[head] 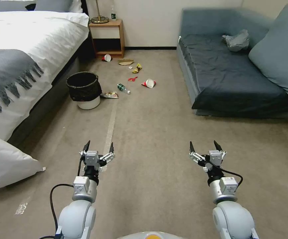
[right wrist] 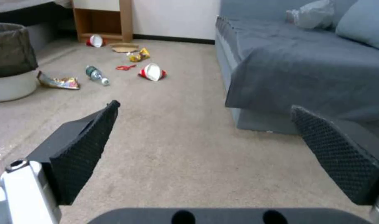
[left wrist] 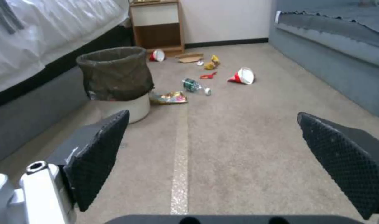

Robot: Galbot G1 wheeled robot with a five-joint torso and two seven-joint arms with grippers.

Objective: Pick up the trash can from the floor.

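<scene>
White round trash can (head: pixel 84 90) with black bag liner, far left by bed: probably light, slippery liner, best grabbed at rim. Left gripper (head: pixel 97 147), right gripper (head: pixel 205 146) near, fingers apart.

1. Left arm, lower left of the head view: glossy white rounded shell, then a silver-grey cylindrical wrist section carrying a small white box module.
2. A black cable loops out from the left arm's side and runs up toward the wrist.
3. Left gripper (head: pixel 98 147): pale metal linkage body with visible small fasteners, ending in two black pointed fingers (left wrist: pixel 99 155) whose inner faces bear a diamond-knurled texture.
4. Right arm, lower right: same white shell and silver wrist; its white box module shows a small label, and a black cable arcs beside it.
5. Right gripper (head: pixel 205 146): matching black textured fingers (right wrist: pixel 83 152).
6. Bottom centre edge: pale torso top with an orange-yellow mark.
</scene>
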